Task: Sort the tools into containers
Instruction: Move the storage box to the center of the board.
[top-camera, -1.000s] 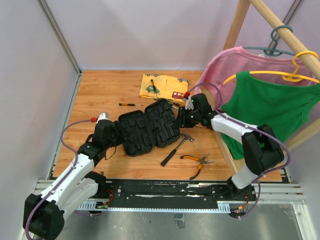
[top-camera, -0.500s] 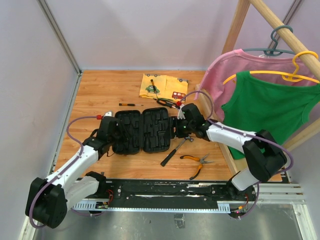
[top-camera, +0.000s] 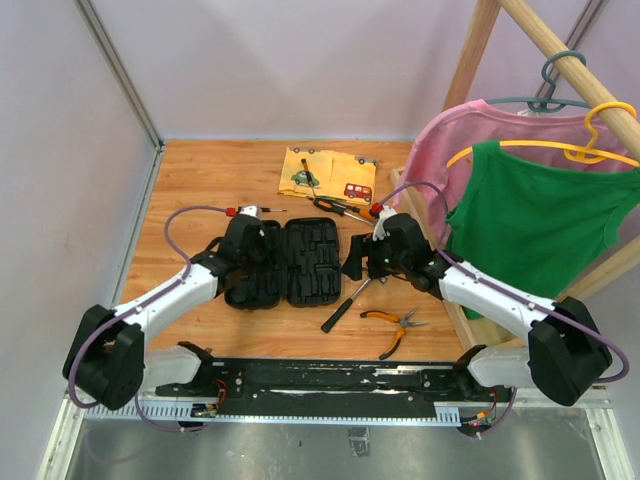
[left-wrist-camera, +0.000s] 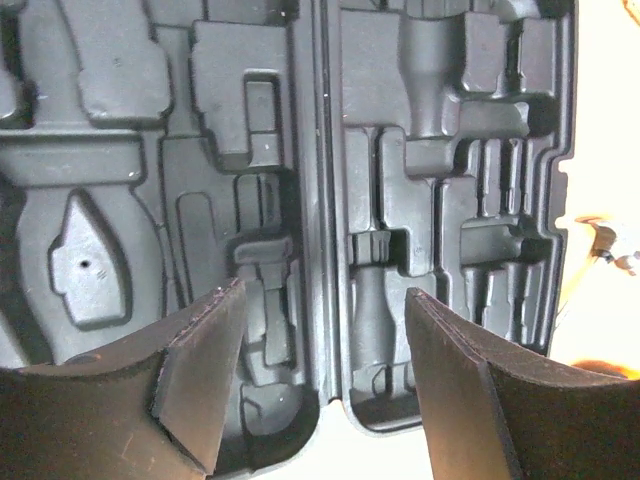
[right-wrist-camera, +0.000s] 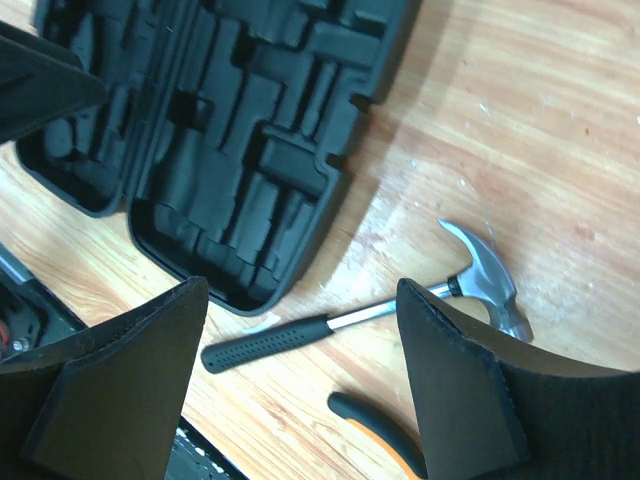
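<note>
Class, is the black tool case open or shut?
Open: the tool case lies flat on the table, both halves spread apart, its moulded insides facing up.

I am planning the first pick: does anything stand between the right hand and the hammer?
Nothing visible does. The open right hand looks straight at the hammer, which lies uncovered on the table beside the case.

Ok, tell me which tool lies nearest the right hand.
The claw hammer, just beside the right hand next to the case; the pliers and screwdrivers lie farther off.
</note>
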